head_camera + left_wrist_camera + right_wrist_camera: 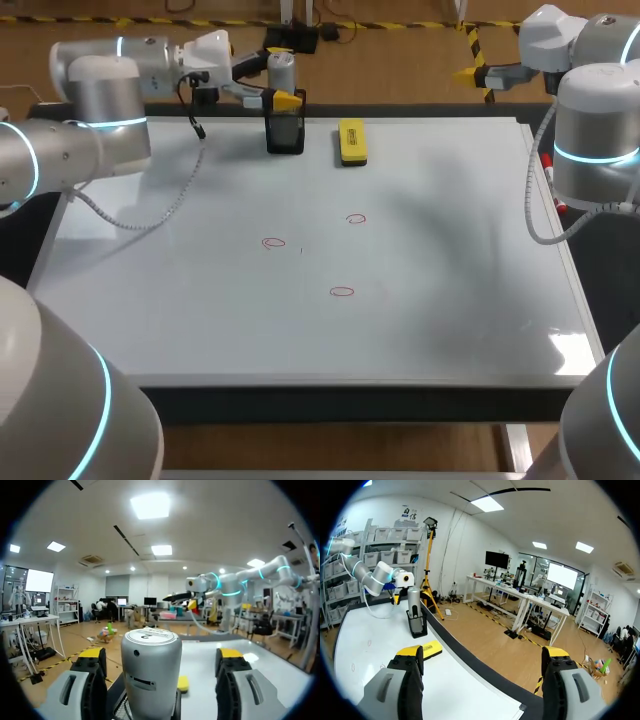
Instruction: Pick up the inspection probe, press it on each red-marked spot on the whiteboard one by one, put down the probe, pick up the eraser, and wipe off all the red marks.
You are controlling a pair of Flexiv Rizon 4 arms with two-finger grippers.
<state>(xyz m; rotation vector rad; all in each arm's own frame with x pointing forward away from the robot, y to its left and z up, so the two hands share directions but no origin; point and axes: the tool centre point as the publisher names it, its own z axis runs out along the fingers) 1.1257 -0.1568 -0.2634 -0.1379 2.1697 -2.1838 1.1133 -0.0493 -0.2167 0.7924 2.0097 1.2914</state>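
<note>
The inspection probe (281, 70), a silver cylinder, stands upright in a black holder (285, 135) at the whiteboard's (450, 260) far edge. My left gripper (283, 98) is open around the probe's top. In the left wrist view the probe (151, 665) stands between the fingers (92, 680) with a gap on each side. The yellow eraser (352, 141) lies just right of the holder. Three red circles (274, 243), (356, 219), (342, 292) mark the board's middle. My right gripper (482, 662) hangs open and empty past the board's far right corner, with the eraser (427, 650) and probe (414, 600) ahead of it.
A grey cable (160, 215) droops from my left arm over the board's left part. My right arm's cable (533, 215) hangs along the board's right edge. The board's dark frame (350, 400) runs along the near side.
</note>
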